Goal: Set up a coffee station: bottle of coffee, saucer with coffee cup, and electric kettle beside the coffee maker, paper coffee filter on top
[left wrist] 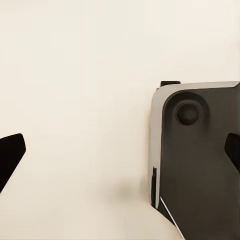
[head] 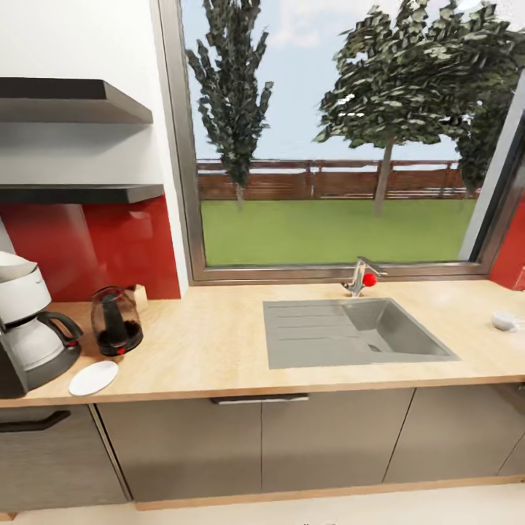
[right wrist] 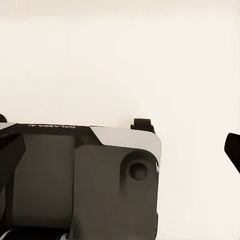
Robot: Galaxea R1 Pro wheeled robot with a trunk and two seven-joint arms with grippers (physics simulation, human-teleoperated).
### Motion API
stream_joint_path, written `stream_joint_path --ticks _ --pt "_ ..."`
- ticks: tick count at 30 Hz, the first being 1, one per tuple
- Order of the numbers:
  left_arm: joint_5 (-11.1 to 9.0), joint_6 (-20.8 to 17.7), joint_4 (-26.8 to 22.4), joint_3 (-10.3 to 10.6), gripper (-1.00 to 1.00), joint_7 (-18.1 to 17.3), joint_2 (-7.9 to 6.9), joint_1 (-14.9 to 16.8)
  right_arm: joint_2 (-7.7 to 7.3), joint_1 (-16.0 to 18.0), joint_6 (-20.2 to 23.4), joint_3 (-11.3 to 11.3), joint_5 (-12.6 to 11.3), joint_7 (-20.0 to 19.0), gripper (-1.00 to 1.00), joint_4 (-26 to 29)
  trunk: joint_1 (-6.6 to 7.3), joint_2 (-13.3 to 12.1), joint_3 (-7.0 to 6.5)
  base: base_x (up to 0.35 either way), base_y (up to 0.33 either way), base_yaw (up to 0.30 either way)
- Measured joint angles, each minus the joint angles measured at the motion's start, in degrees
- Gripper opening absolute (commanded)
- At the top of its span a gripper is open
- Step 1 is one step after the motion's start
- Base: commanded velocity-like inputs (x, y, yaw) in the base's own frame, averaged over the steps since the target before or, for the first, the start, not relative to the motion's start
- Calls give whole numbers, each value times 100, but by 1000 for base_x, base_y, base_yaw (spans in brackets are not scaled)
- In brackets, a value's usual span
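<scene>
Pale wood-look kitchen countertop (head: 219, 343) carried most of the station at its left end: the coffee maker (head: 29, 332) stood at the edge of the head view, the electric kettle (head: 116, 321) just beside it, and the saucer (head: 93, 378) lay bare in front of both. The saucer held no cup; a small white thing (head: 504, 321) far off past the sink (head: 350, 332) might have been the coffee cup, though it was too small to be sure. The kitchen shelf (head: 80, 192) showed no bottle from this angle, and whether a filter topped the coffee maker could not be told. So the cup, bottle and probably filter seemed left. The sink basin was empty. Both wrist views looked down on floor and the robot's base; the left gripper (left wrist: 120, 150) and right gripper (right wrist: 120, 150) had fingertips spread wide, grasping nothing.
</scene>
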State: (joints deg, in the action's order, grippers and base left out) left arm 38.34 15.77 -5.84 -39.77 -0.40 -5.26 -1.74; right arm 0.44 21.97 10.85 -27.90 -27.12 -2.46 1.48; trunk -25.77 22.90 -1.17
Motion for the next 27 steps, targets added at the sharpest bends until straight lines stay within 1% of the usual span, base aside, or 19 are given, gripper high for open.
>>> stream_joint_path --ticks 16,27 --pt "7 4 0 -4 100 -1 13 -2 0 -1 0 8 -12 9 100 9 0 0 -7 0 0 -266" --pt "0 -9 9 0 100 0 -3 -5 -8 -1 0 9 -9 9 100 9 0 0 -7 0 0 -266"
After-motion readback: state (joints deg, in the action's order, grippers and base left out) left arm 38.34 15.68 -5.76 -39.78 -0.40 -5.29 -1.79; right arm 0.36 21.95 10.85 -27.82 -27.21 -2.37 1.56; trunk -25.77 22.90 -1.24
